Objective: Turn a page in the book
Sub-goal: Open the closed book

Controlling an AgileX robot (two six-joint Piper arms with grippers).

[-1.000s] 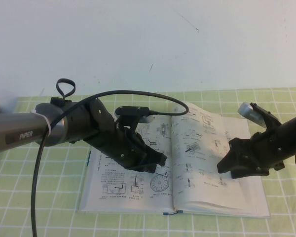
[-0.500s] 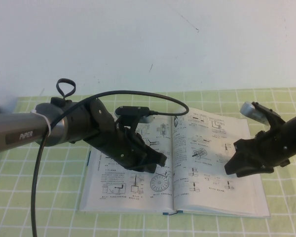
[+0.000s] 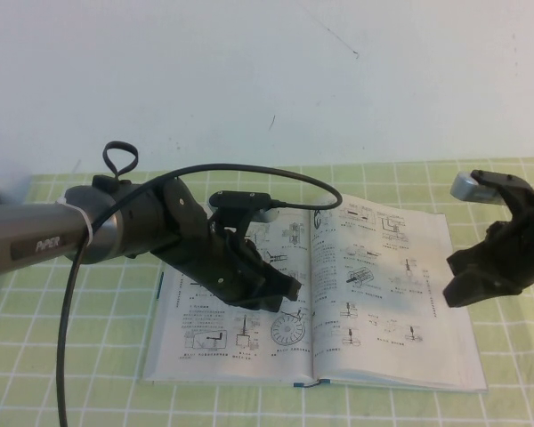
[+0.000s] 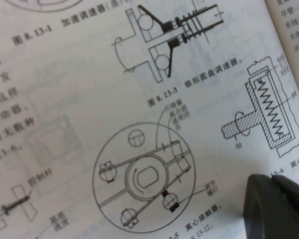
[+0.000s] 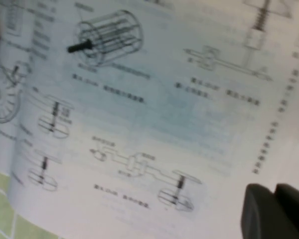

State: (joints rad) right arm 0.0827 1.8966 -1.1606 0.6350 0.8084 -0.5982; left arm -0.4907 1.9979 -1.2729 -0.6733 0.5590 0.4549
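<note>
A green-and-white checked cloth (image 3: 62, 374) covers the tabletop before a plain white wall (image 3: 267, 80). One book (image 3: 313, 302) lies open, centred. Two arms: the left tool (image 3: 280, 289) rests on the left page (image 3: 215, 331), fingers closed; the right tool (image 3: 465, 283), closed and empty, hovers over the book's right edge.

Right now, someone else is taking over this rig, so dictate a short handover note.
Left gripper rests low over the left-hand page of the open book, near the ring figure.
Right gripper hovers at the book's right edge, holding nothing.
Both pages lie flat; no leaf is lifted.
Left to do, probably: the right gripper catches the right page by its edge and swings it across.
</note>
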